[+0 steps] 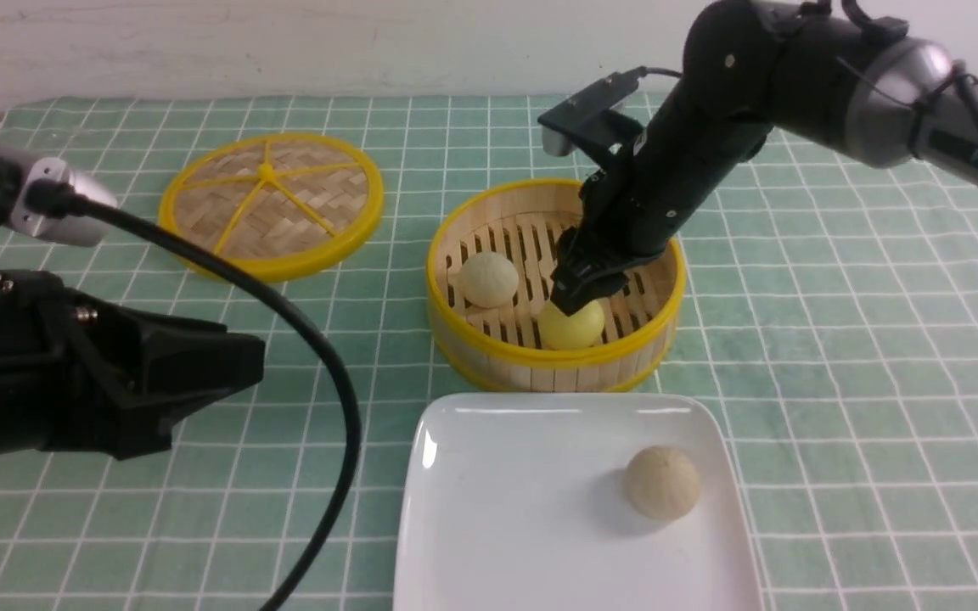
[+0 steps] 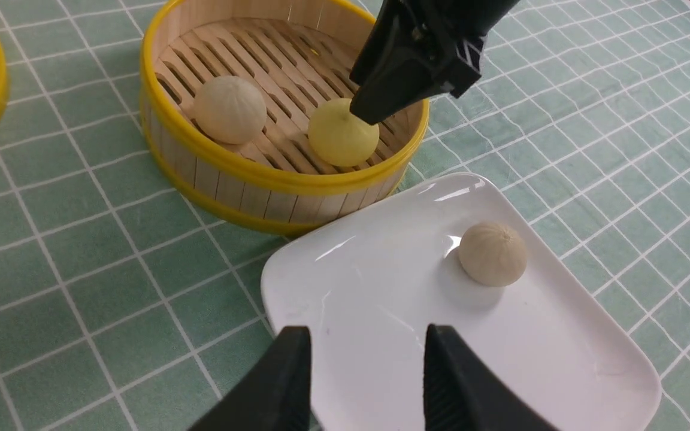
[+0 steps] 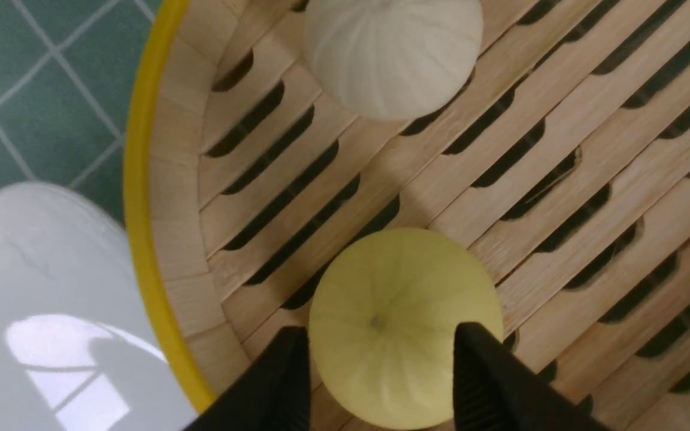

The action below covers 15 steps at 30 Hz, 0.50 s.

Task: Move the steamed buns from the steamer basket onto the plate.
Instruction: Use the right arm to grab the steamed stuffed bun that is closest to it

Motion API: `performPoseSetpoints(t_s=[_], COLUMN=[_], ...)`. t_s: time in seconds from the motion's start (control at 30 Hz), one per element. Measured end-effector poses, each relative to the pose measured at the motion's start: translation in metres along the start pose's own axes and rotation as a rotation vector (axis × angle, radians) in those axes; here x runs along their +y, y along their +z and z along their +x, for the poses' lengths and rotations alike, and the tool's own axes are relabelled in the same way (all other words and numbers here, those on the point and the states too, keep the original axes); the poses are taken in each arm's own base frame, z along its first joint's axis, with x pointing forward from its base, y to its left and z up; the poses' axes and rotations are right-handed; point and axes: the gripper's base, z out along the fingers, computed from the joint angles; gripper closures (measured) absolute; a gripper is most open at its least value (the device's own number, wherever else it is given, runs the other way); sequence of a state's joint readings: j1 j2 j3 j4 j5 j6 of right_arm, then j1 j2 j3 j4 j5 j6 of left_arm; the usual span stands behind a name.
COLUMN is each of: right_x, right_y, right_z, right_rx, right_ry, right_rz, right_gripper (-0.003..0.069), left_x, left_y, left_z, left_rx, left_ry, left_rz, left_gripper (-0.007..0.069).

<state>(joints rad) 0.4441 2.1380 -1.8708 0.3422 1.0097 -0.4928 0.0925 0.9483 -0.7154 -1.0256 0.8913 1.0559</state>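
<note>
Left gripper (image 2: 366, 332): it is hovering well above the near left of the tablecloth (image 1: 837, 339), jaws standing apart with nothing between them, taking no part.

Lid (image 1: 268, 204): it is lying flat, well apart from the basket, at the far left.

Basket (image 1: 506, 361): it is sitting upright at centre, just beyond the plate's far edge, and is holding two buns. The pale bun (image 1: 489, 278) is resting on the slats towards the left.

Yellow bun (image 1: 578, 327): it is sitting on the slats against the near wall. It is round, so no long axis is applying; its pleated crown is facing upward.

Right gripper (image 3: 381, 329): it is reaching down into the basket, its two fingers just above the yellow bun and not yet around it. Judged an approach, not yet a grip.

Plate (image 1: 497, 509): it is carrying one beige bun (image 1: 663, 482) on its right half, crown up.

Step in hand: the second of three transfers is being started. The next move is calling for opening the jaws wider, then closing them around the yellow bun.
</note>
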Motion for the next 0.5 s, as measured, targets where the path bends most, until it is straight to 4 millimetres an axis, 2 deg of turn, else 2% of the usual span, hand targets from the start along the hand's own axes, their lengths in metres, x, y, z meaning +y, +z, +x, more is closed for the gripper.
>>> performPoseSetpoints(t_s=[0.17,0.37,0.5], right_x=[-0.004,-0.004,-0.006], right_y=[0.013,0.014,0.021], right_z=[0.003,0.003,0.004], right_rx=[0.026,0.023,0.028], right_ry=[0.003,0.003,0.007], right_rz=[0.001,0.003,0.003], right_gripper=[0.032,0.0326,0.0368], left_x=[0.0,0.0,0.0], left_y=[0.0,0.0,0.0], left_z=[0.0,0.0,0.0], left_rx=[0.001,0.001,0.001], left_ry=[0.001,0.001,0.001], left_rz=[0.0,0.0,0.0], left_gripper=[0.0332,0.0332,0.0332])
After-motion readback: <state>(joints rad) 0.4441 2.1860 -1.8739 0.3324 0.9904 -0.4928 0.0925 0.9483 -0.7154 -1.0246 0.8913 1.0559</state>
